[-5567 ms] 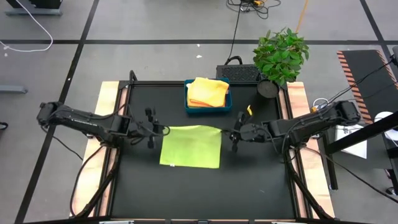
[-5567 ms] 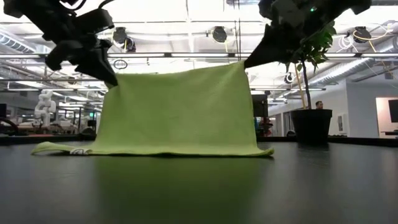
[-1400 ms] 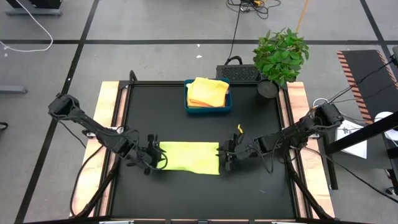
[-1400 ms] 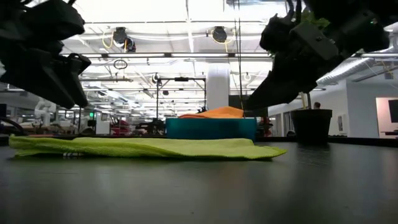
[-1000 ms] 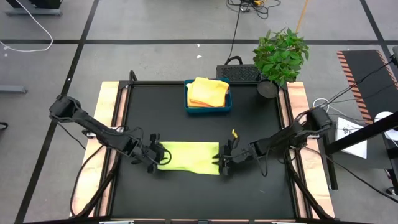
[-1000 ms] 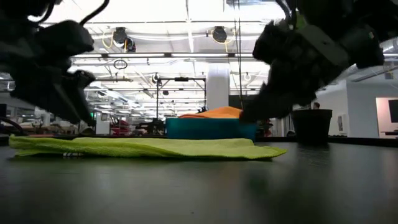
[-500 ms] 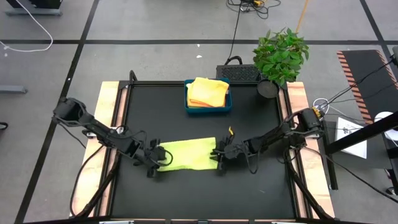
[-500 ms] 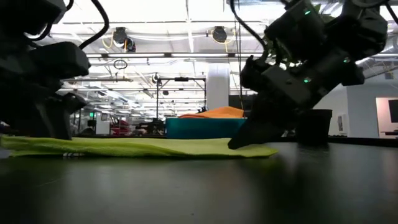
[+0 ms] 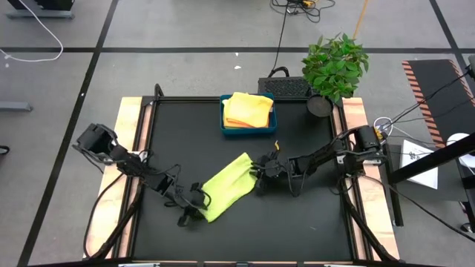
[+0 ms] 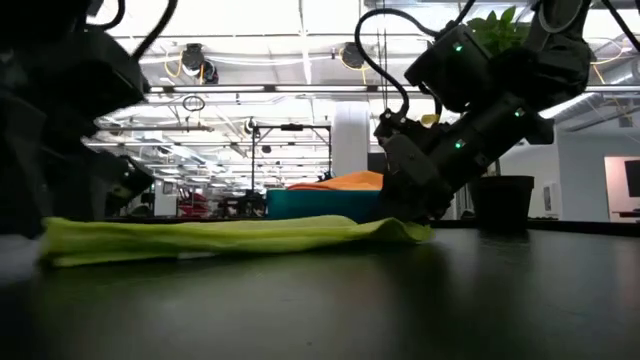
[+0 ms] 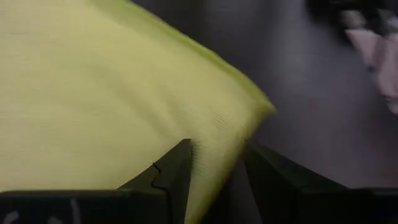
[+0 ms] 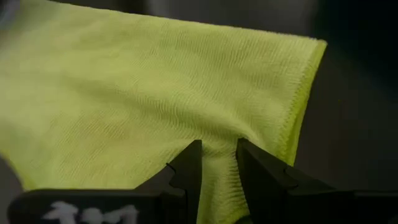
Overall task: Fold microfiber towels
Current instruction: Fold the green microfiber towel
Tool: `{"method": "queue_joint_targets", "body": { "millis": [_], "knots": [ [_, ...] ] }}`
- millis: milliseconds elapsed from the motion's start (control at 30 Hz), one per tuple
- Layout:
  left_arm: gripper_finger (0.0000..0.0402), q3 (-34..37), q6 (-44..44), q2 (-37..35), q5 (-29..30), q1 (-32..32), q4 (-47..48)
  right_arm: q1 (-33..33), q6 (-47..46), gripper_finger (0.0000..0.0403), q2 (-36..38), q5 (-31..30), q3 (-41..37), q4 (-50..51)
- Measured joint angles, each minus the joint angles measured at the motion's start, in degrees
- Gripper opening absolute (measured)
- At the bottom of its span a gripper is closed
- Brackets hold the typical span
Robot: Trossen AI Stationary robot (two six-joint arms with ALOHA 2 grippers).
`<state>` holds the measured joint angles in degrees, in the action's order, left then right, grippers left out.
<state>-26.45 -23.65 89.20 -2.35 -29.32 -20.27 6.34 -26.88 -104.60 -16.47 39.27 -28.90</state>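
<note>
Swung askew, lime towel (image 9: 226, 186) stays pinched by left hand (image 9: 194, 208) and right hand (image 9: 258, 172).

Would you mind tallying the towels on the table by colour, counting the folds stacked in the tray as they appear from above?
Lime green towel, lying on the table between the two claws: 1
Pale yellow towel, in the blue tray: 1
Orange-yellow towel, in the same tray: 1
Total: 3 towels visible; any hidden under the stack cannot be told.
</note>
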Motion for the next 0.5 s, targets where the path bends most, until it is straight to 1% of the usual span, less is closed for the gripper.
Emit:
{"method": "queue_joint_targets", "body": {
  "millis": [100,233,300,367,500],
  "knots": [
    [0.0149,-2.3,2.7,-0.1,-2.6,-0.1,2.4,-0.7,1.3,0.0093,0.8,0.0,0.0,0.5],
    [0.0149,-5.6,5.2,-3.2,-2.4,-0.1,11.6,-0.4,4.0,0.0093,4.5,0.0,-0.2,3.2],
    [0.0149,-7.0,6.4,-5.6,0.2,-0.1,18.2,0.3,5.6,0.0093,7.1,-0.1,-0.2,2.2],
    [0.0149,-8.2,8.1,-7.7,4.9,-0.5,23.7,1.2,7.5,0.0093,9.4,-0.2,-0.1,1.4],
    [0.0141,-8.6,14.5,-9.8,13.1,-1.5,29.1,3.3,9.5,0.0093,12.0,-0.2,-0.1,-1.3]
  ]
}}
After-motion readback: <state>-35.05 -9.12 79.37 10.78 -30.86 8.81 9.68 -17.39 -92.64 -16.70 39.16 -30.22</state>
